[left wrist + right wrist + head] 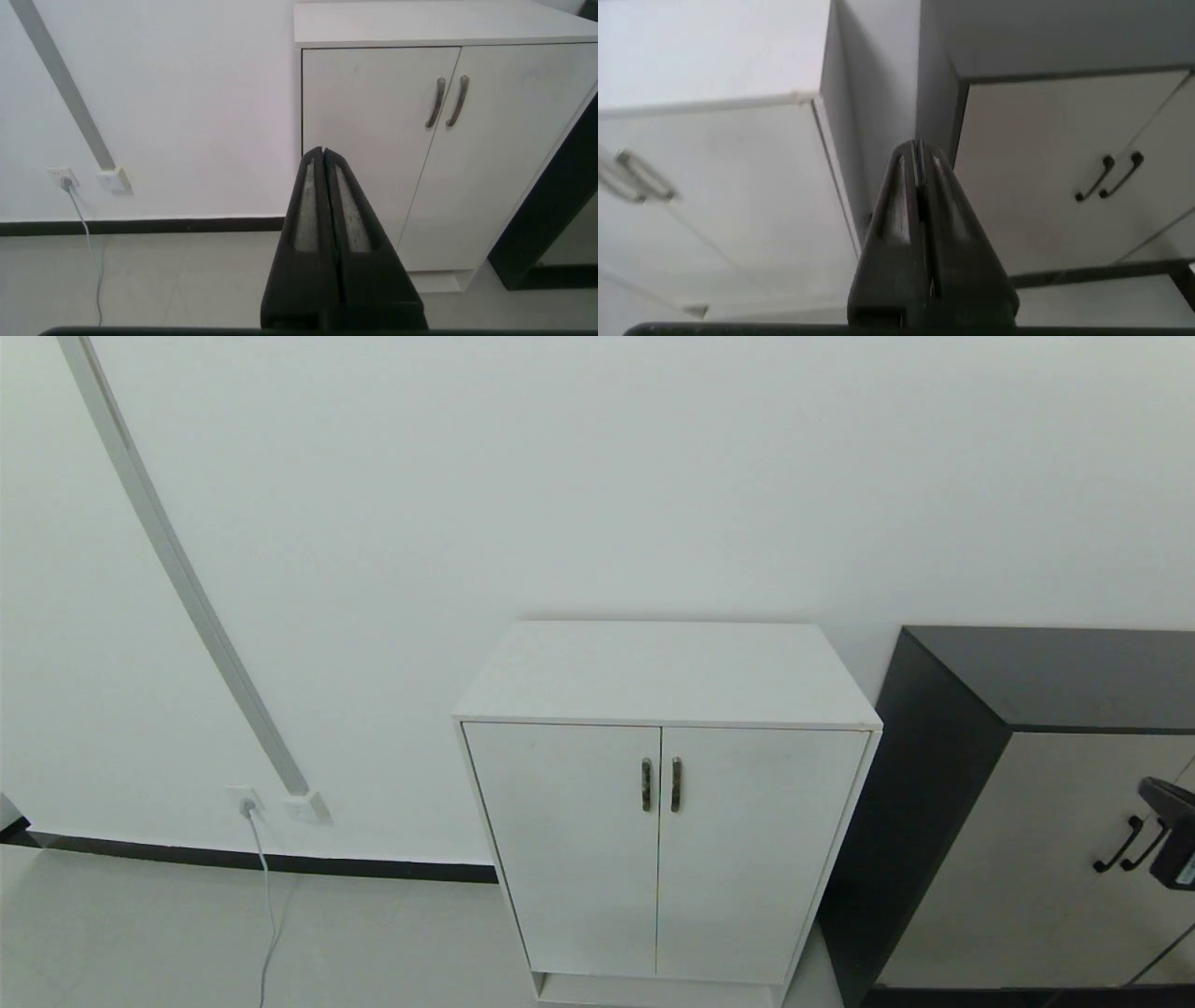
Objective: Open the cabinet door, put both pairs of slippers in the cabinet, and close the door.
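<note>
The white cabinet stands against the wall with both doors closed. Two dark vertical handles meet at the centre seam. My left gripper is shut with nothing in it, held away from the cabinet and to its left, pointing near the left door's edge. My right gripper is also shut and empty; it faces the gap between the white cabinet and the black one. Part of my right arm shows at the right edge of the head view.
A black cabinet with grey doors and black handles stands close to the right of the white one. A wall socket with a hanging cable and a slanted cable duct are on the left. Grey floor lies left of the cabinet.
</note>
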You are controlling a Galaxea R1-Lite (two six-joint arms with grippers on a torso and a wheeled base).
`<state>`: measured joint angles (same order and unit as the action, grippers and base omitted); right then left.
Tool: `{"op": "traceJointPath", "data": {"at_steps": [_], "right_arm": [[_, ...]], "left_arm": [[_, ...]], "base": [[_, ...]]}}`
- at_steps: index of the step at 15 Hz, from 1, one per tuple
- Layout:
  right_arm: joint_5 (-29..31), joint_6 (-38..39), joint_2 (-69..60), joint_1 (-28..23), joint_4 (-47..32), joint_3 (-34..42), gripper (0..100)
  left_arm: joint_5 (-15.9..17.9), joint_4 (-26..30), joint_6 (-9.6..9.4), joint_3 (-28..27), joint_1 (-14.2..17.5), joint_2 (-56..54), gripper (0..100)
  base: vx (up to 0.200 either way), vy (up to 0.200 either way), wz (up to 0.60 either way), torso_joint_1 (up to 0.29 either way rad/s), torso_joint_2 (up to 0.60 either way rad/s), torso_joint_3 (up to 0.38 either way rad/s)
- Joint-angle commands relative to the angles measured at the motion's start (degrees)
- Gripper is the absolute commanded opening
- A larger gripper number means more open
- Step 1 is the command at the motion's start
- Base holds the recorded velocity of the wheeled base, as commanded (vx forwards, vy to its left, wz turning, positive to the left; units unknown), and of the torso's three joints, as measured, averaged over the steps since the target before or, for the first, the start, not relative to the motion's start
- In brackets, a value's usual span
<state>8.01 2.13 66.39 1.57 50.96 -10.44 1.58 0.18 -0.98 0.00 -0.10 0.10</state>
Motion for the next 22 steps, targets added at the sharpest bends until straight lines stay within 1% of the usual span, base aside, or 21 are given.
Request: {"op": "traceJointPath", "data": {"at_steps": [1,2,5,7,8,10,14,18,20,21,22], "right_arm": [[-2.21,-0.11,-14.36,-0.17,-10.0,0.42,0],[-3.44,-0.11,-24.82,-0.17,-22.57,-0.2,0],[-6.95,-0.11,-34.93,-0.08,-36.72,-0.29,0],[-8.98,-0.11,-38.97,0.01,-42.52,1.29,0],[-10.21,-0.11,-42.4,0.19,-46.12,3.84,0],[-11.17,-0.11,-45.21,0.62,-47.62,6.39,0],[-11.17,-0.11,-47.58,3.09,-47.97,10.44,0],[-11.17,-0.2,-49.69,3.61,-49.11,10.26,0],[-10.91,-4.95,-51.45,4.84,-51.75,10.26,0],[-10.91,-5.21,-51.71,6.16,-51.22,10.35,0],[-10.82,-5.03,-51.71,6.07,-51.13,10.44,0]], "left_arm": [[0.0,-0.01,0.01,0.0,0.01,-0.01,0],[0.0,-0.01,0.01,0.0,0.01,-0.01,0],[0.0,-0.01,0.01,0.0,0.01,-0.01,0],[0.0,-0.01,0.01,0.0,0.01,-0.01,0],[0.0,-0.01,0.01,0.0,0.01,-0.01,0],[0.0,-0.01,0.01,0.0,0.01,-0.01,0],[0.0,-0.01,0.01,0.0,0.01,-0.01,0],[0.0,-0.01,0.01,0.0,0.01,-0.01,0],[0.0,-0.01,0.01,0.0,0.01,-0.01,0],[0.0,-0.01,0.01,0.0,0.01,-0.01,0],[0.0,-0.01,0.01,0.0,0.01,-0.01,0]], "base": [[0.0,0.0,0.0,0.0,0.0,0.0],[0.0,0.0,0.0,0.0,0.0,0.0],[0.0,0.0,0.0,0.0,0.0,0.0],[0.0,0.0,0.0,0.0,0.0,0.0],[0.0,0.0,0.0,0.0,0.0,0.0],[0.0,0.0,0.0,0.0,0.0,0.0],[0.0,0.0,0.0,0.0,0.0,0.0],[0.0,0.0,0.0,0.0,0.0,0.0],[0.0,0.0,0.0,0.0,0.0,0.0],[0.0,0.0,0.0,0.0,0.0,0.0],[0.0,0.0,0.0,0.0,0.0,0.0]]}}
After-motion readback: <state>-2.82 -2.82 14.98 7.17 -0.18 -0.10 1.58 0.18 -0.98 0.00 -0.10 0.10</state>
